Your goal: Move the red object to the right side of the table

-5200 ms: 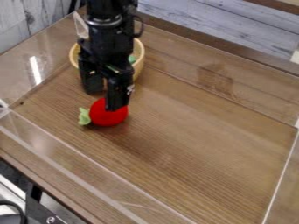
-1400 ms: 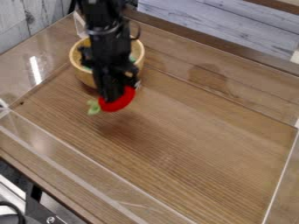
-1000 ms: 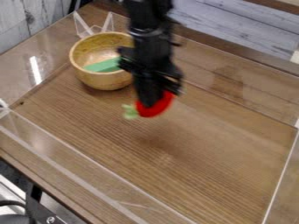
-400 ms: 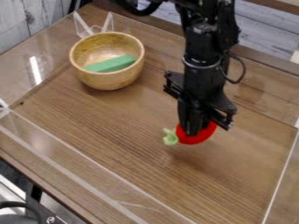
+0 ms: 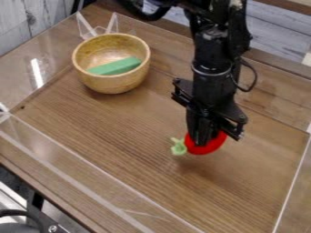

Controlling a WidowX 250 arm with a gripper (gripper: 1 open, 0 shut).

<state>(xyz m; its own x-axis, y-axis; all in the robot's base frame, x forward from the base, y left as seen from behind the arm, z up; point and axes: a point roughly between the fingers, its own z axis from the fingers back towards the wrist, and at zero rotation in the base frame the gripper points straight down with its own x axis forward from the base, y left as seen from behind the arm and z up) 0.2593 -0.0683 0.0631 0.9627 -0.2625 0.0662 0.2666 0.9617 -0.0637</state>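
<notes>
A: Only the one camera view to go on; what is the hand [image 5: 208, 138] doing?

B: It points straight down, clamped shut on the red object [image 5: 205, 142]; the object's green tip pokes out to the hand's left in the picture, and its underside sits at or just above the tabletop [image 5: 109, 173]; I cannot tell whether it touches.

A: What has changed?

B: A few seconds back the red object was near the wooden bowl [image 5: 111, 62]; now that bowl, with something green inside, lies well away, up and to the left of the hand; over the last moment the hand has barely shifted, only sunk a touch.

A: And for the task?

B: I judge the carry nearly done; the object is over the right part of the tabletop; what remains is likely setting it down and letting go.
</notes>
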